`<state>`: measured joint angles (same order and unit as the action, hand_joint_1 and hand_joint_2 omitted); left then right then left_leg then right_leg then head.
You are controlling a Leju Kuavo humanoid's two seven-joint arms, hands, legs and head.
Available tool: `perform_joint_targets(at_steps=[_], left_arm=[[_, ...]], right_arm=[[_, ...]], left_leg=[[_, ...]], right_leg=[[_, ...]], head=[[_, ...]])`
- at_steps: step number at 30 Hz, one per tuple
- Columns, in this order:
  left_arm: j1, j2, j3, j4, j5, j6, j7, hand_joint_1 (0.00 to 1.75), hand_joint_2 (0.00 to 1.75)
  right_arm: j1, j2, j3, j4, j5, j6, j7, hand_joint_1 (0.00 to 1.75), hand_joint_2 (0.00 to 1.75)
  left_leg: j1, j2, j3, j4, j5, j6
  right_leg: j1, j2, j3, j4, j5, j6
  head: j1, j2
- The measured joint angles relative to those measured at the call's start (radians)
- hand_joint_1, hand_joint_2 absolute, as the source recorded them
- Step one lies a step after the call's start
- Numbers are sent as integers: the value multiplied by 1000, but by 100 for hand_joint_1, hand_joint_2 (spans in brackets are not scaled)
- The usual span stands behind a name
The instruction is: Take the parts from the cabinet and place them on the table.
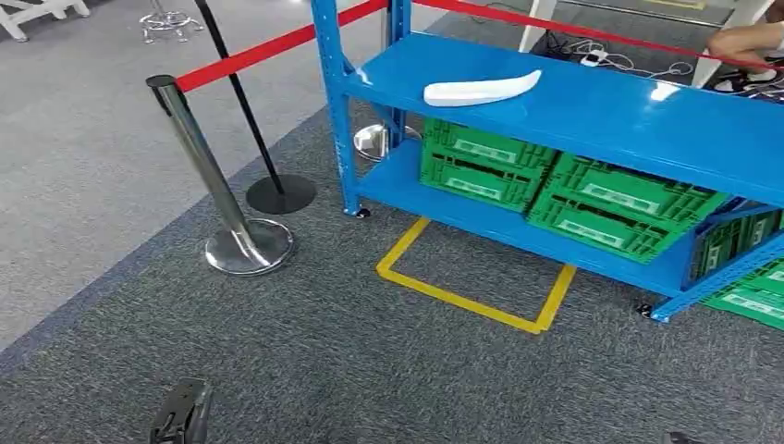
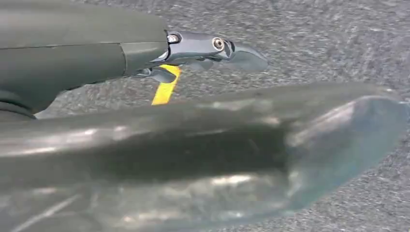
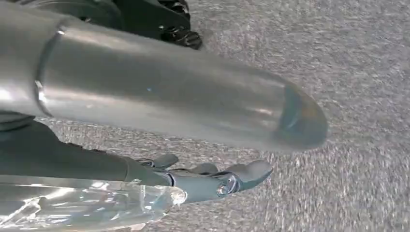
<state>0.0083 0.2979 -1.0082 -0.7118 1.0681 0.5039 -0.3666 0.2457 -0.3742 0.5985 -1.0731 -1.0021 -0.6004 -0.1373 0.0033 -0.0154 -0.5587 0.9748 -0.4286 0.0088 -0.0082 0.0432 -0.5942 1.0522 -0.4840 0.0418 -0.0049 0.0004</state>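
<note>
White curved plastic part [image 1: 482, 89] lies on the blue metal cabinet's [image 1: 592, 106] upper shelf; left hand [image 2: 203, 50] and right hand [image 3: 212, 179] hang empty over grey carpet [image 1: 305, 361], fingers loosely extended.

- You have one white part [image 1: 482, 89] to look at: long, slim and slightly curved, with one end tapering to a point and the other end blunter.
- It lies flat on its side on the upper shelf of the blue cabinet [image 1: 592, 111], near that shelf's left end and close to the front edge, its pointed end aimed towards the right.
- Nothing touches it; it sits alone on the bare blue surface.
- The cabinet itself is an open metal rack with blue posts and blue shelves, standing on grey carpet.
</note>
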Motion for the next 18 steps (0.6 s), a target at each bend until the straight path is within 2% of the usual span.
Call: perform_joint_targets(at_steps=[2,3,4,5,6,7,8,10,11,12,13,14,15,16,17,18], left_arm=[[0,0,1,0,-1,0,0,0,0],[1,0,1,0,0,0,0,0,0],[3,0,1,0,0,0,0,0,0],[5,0,1,1,0,0,0,0,0],[4,-3,1,1,0,0,0,0,0],[4,-1,2,2,0,0,0,0,0],[3,0,2,2,-1,-1,0,0,0],[3,-1,2,2,0,0,0,0,0],[2,-1,2,2,0,-1,0,0,0],[2,-2,2,2,0,-1,0,0,0],[2,-2,2,2,-1,0,0,0,0],[3,-1,3,2,-1,0,0,0,0],[4,-1,2,2,-1,0,0,0,0],[5,-2,2,2,-1,-1,0,0,0],[6,-2,2,3,-1,-1,0,0,0],[6,-3,2,3,-1,-1,0,0,0]], right_arm=[[-1,0,0,0,0,0,0,0,0],[-5,-1,0,0,0,0,0,0,0],[-7,-1,0,0,0,0,0,0,0],[-4,-1,1,1,0,0,0,0,0],[-2,-2,0,2,0,0,0,0,0],[-7,-4,0,2,-1,0,0,0,0],[-7,-4,0,2,0,0,0,0,0],[-4,-4,1,3,0,0,0,0,0],[-3,-4,1,3,0,0,0,0,0],[-3,-5,0,3,0,0,0,0,0],[-5,-5,0,3,0,0,0,0,0],[-9,-5,0,3,0,0,0,0,0],[-10,-5,1,3,0,1,0,0,0],[-9,-5,1,3,-1,1,0,0,0],[-8,-5,1,3,-1,1,0,0,0],[-8,-5,1,3,-1,1,0,0,0]], left_leg=[[0,2,0,0,-1,3],[-1,11,0,0,-2,8],[-2,18,0,0,-3,9],[-2,34,0,1,-4,11],[-1,58,10,2,-10,4],[-10,66,14,9,-18,-9],[-11,71,14,9,-16,-12],[-8,83,16,6,-13,-19],[-8,87,16,7,-18,-26],[-5,66,12,20,-33,-33],[-4,43,-8,65,-65,-38],[-3,32,-45,144,-106,-41],[-2,28,-90,236,-145,-43],[-2,26,-126,302,-165,-44],[-2,26,-139,320,-159,-44],[-1,26,-131,298,-133,-43]], right_leg=[[0,-8,-8,16,-12,1],[-1,-24,-43,91,-58,4],[-1,-30,-74,159,-92,7],[-2,-35,-130,279,-131,12],[-2,-54,-17,63,-6,12],[2,-85,34,-36,15,3],[1,-72,36,-34,18,-6],[5,-61,29,-31,20,-16],[0,-54,32,-36,25,-25],[-2,-48,32,-37,27,-29],[-4,-43,31,-37,28,-35],[-4,-36,29,-37,30,-39],[-4,-27,26,-37,30,-41],[-4,-18,25,-37,31,-41],[-4,-11,24,-37,31,-41],[-4,-2,25,-37,31,-41]], head=[[1,0],[0,0],[-1,0],[1,0],[0,0],[0,0],[-3,0],[-2,0],[-1,0],[-2,0],[-7,0],[-5,0],[-6,0],[-5,0],[-5,0],[-5,0]])
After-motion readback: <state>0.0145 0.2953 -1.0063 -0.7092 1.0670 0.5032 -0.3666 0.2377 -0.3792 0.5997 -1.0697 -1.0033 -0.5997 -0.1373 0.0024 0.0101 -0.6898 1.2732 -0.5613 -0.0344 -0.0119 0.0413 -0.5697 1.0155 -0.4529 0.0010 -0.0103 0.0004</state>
